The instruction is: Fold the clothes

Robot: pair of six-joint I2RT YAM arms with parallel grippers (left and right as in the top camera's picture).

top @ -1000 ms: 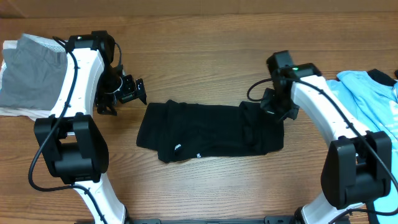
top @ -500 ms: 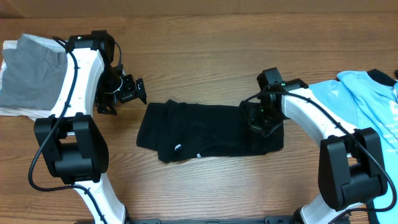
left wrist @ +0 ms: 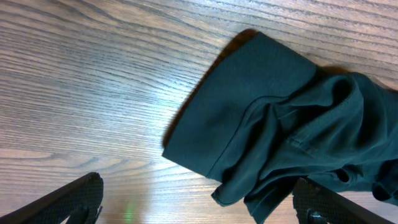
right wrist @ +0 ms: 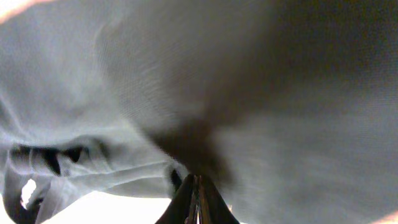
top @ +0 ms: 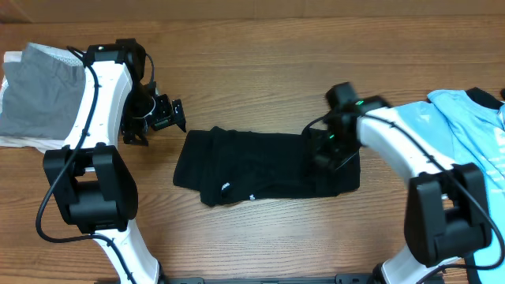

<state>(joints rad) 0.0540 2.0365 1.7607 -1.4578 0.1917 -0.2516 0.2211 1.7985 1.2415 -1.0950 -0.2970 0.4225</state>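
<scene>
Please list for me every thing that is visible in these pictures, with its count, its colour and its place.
black shirt: one, black with a tiny white logo, folded into a long band, middle of the table
grey garment: one, grey, far left
white garment: one, white, under the grey one
light blue garment: one, light blue, far right edge
table: one, brown wood, under everything
left end effector: one, black, open, above the shirt's left end
right end effector: one, black, shut on the shirt's right part
</scene>
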